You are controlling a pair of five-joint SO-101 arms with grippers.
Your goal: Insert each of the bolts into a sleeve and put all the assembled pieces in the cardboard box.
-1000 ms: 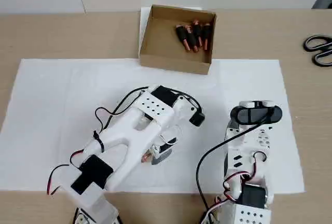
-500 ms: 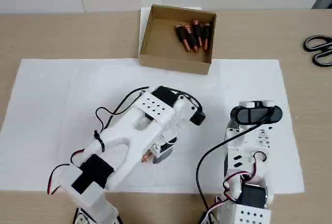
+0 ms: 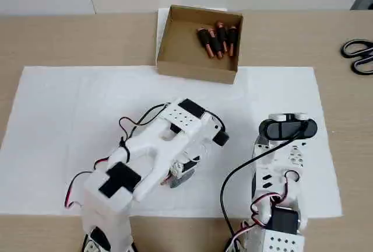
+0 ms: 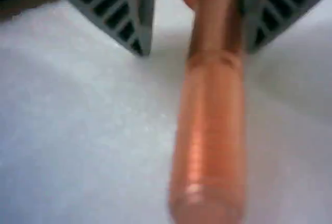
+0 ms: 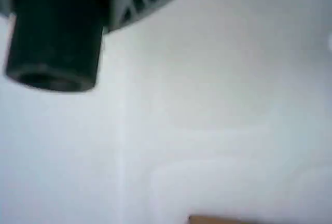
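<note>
two arms: left end effector [image 4: 194,45] spread around bolt [image 4: 207,146], right end effector [image 5: 58,14] pinching sleeve [image 5: 54,50].

The left arm [image 3: 175,132] swung rightward, its end effector [image 3: 176,176] perhaps shifting slightly.

From above, the left arm [image 3: 157,147] covers nearly all of the bolt [image 3: 166,178] (just a coppery tip shows), and the scissors [image 3: 356,55] are cut by the picture's edge. In the left wrist view the bolt [image 4: 210,146] is a blur, and its end between the fingers [image 4: 119,6] runs out of frame, as they do. The sleeve [image 5: 54,37] is likewise blurred and cut off, and the pieces [image 3: 218,39] in the box [image 3: 178,42] are too small to count surely.
</note>
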